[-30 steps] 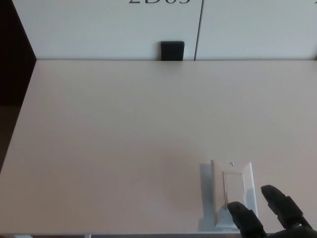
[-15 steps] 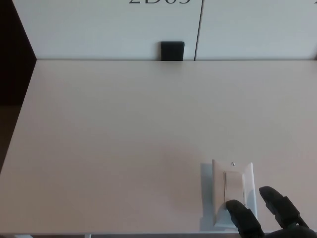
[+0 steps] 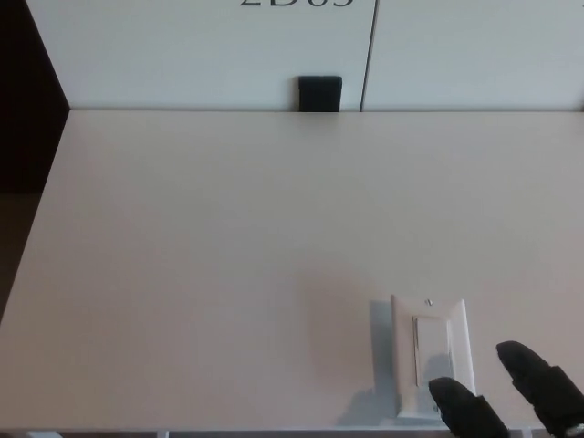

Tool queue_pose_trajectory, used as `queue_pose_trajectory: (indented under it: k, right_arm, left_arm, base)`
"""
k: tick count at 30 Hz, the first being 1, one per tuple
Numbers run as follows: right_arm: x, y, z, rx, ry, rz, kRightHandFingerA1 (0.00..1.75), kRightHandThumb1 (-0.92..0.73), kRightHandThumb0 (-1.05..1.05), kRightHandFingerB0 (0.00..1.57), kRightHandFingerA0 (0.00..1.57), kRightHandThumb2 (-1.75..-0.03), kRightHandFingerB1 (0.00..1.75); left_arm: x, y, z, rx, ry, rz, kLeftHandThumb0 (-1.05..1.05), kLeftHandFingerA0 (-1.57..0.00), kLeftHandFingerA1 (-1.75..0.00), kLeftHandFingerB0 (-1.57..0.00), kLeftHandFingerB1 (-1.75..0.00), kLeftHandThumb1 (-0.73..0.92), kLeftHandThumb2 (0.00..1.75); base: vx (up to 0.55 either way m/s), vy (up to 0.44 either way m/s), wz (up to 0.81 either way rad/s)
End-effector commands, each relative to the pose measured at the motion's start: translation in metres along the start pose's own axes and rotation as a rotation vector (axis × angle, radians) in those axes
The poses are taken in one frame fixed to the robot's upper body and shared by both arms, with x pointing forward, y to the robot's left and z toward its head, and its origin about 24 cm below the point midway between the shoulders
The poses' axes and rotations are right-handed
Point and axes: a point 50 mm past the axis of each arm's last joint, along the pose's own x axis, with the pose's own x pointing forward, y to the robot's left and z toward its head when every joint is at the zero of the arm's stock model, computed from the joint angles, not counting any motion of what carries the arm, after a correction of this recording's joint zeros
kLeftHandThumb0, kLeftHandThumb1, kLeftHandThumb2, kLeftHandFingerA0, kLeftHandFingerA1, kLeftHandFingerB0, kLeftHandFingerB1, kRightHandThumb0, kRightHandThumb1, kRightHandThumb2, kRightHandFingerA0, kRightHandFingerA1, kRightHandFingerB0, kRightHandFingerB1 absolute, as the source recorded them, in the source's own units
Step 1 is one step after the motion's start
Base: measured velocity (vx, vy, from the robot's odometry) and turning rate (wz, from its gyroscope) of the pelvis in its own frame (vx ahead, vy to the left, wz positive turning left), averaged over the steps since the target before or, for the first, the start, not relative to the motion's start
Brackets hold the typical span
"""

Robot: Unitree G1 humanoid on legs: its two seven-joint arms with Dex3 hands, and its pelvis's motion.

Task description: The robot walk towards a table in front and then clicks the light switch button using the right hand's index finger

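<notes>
I see my right hand [image 3: 506, 401] entering at the bottom right corner, two black fingers [image 3: 465, 406] spread apart and holding nothing. One fingertip lies over the lower edge of the light switch [image 3: 432, 351], which sits near the front edge of the white table [image 3: 228, 246].

Desk [image 3: 228, 237]: smooth, matt, off-white laminate surface. Light switch [image 3: 431, 351]: smooth white plastic with slight sheen. Right hand [image 3: 506, 401]: matt black plastic fingers.
</notes>
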Motion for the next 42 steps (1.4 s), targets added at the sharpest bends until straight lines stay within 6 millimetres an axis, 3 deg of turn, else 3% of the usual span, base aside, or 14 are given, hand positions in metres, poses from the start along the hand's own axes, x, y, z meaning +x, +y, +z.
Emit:
queue_pose_trajectory:
  k: [1, 2, 10, 12, 14, 16, 17, 19, 20, 25, 35, 37, 39, 42]
  right_arm:
    - [-0.018, -0.021, 0.0, 0.041, -0.041, -0.079, 0.23, -0.69, -0.64, 0.22, 0.0, -0.63, 0.28]
    - [-0.022, -0.023, -0.001, 0.052, -0.041, -0.08, 0.25, -0.56, -0.72, 0.16, 0.0, -0.86, 0.38]
    - [-0.033, -0.008, -0.01, 0.054, -0.032, 0.106, 0.35, -0.56, -0.69, 0.16, 0.05, -0.84, 0.4]
    - [-0.033, 0.0, -0.014, 0.047, -0.019, 0.156, 0.53, -0.44, -0.34, 0.0, 0.05, -0.98, 0.44]
    - [-0.032, 0.007, -0.019, 0.033, -0.005, 0.178, 0.44, -0.56, -0.68, 0.19, 0.07, -0.81, 0.39]
    - [-0.03, 0.017, -0.029, 0.004, 0.029, 0.208, 0.54, -0.42, -0.35, 0.0, 0.06, -0.98, 0.44]
    - [-0.03, 0.018, -0.031, -0.005, 0.034, 0.21, 0.46, -0.56, -0.7, 0.19, 0.07, -0.82, 0.39]
    - [-0.028, 0.022, -0.036, -0.025, 0.047, 0.214, 0.46, -0.56, -0.7, 0.19, 0.07, -0.82, 0.39]
    - [-0.028, 0.023, -0.039, -0.033, 0.06, 0.23, 0.54, -0.42, -0.35, 0.0, 0.06, -0.99, 0.44]
    - [-0.029, 0.037, -0.056, -0.038, 0.129, 0.301, 0.54, -0.44, -0.35, 0.0, 0.06, -1.0, 0.45]
    - [-0.023, 0.057, -0.066, 0.042, 0.166, 0.454, 0.37, -0.58, -0.71, 0.12, 0.04, -0.89, 0.35]
    - [-0.021, 0.059, -0.066, 0.063, 0.175, 0.494, 0.31, -0.73, -0.64, 0.15, 0.09, -0.64, 0.24]
    - [-0.019, 0.062, -0.066, 0.094, 0.182, 0.53, 0.5, -0.48, -0.34, 0.0, 0.03, -1.02, 0.46]
    - [-0.014, 0.063, -0.065, 0.09, 0.171, 0.561, 0.53, -0.6, -0.67, 0.09, 0.38, -0.87, 0.38]
  left_arm:
    - [-0.001, 0.002, -0.002, 0.022, 0.013, -0.003, -0.38, -0.56, -0.42, -0.47, -0.37, 0.61, 0.58]
    - [-0.001, 0.001, -0.002, 0.026, 0.015, -0.007, -0.38, -0.56, -0.42, -0.47, -0.37, 0.61, 0.58]
    - [-0.003, 0.0, -0.004, 0.025, 0.021, -0.007, -0.38, -0.56, -0.42, -0.47, -0.37, 0.61, 0.58]
    - [-0.003, 0.0, -0.004, 0.023, 0.021, -0.008, -0.37, -0.56, -0.42, -0.47, -0.37, 0.61, 0.58]
    - [-0.003, 0.001, -0.004, 0.023, 0.021, -0.008, -0.38, -0.56, -0.42, -0.47, -0.37, 0.61, 0.58]
    - [-0.004, 0.003, -0.004, 0.029, 0.015, -0.004, -0.38, -0.56, -0.42, -0.47, -0.37, 0.61, 0.58]
    - [-0.003, 0.003, -0.004, 0.03, 0.013, -0.004, -0.38, -0.56, -0.42, -0.47, -0.37, 0.61, 0.58]
    - [-0.003, 0.004, -0.004, 0.03, 0.012, -0.001, -0.38, -0.55, -0.42, -0.47, -0.37, 0.62, 0.58]
    - [-0.004, 0.003, -0.005, 0.019, 0.02, 0.002, -0.38, -0.56, -0.42, -0.48, -0.37, 0.61, 0.58]
    - [-0.005, 0.002, -0.005, 0.043, 0.022, 0.005, -0.39, -0.57, -0.42, -0.48, -0.37, 0.61, 0.58]
    - [-0.006, 0.0, -0.007, 0.04, 0.02, 0.006, -0.38, -0.57, -0.42, -0.48, -0.37, 0.61, 0.58]
    - [-0.006, 0.0, -0.007, 0.039, 0.025, 0.006, -0.39, -0.57, -0.42, -0.47, -0.37, 0.61, 0.58]
    - [-0.006, 0.0, -0.006, 0.044, 0.029, 0.009, -0.39, -0.57, -0.42, -0.48, -0.37, 0.61, 0.58]
    - [-0.005, 0.003, -0.005, 0.045, 0.02, 0.011, -0.38, -0.57, -0.42, -0.48, -0.37, 0.61, 0.58]
  base:
    - [0.0, 0.0, 0.0]
    - [0.0, 0.0, 0.0]
    - [0.0, 0.0, 0.0]
    - [0.0, 0.0, 0.0]
    - [0.0, 0.0, 0.0]
    - [0.0, 0.0, 0.0]
    - [0.0, 0.0, 0.0]
    - [0.0, 0.0, 0.0]
    - [0.0, 0.0, 0.0]
    - [0.0, 0.0, 0.0]
    - [0.0, 0.0, 0.0]
    - [0.0, 0.0, 0.0]
    - [0.0, 0.0, 0.0]
    - [0.0, 0.0, 0.0]
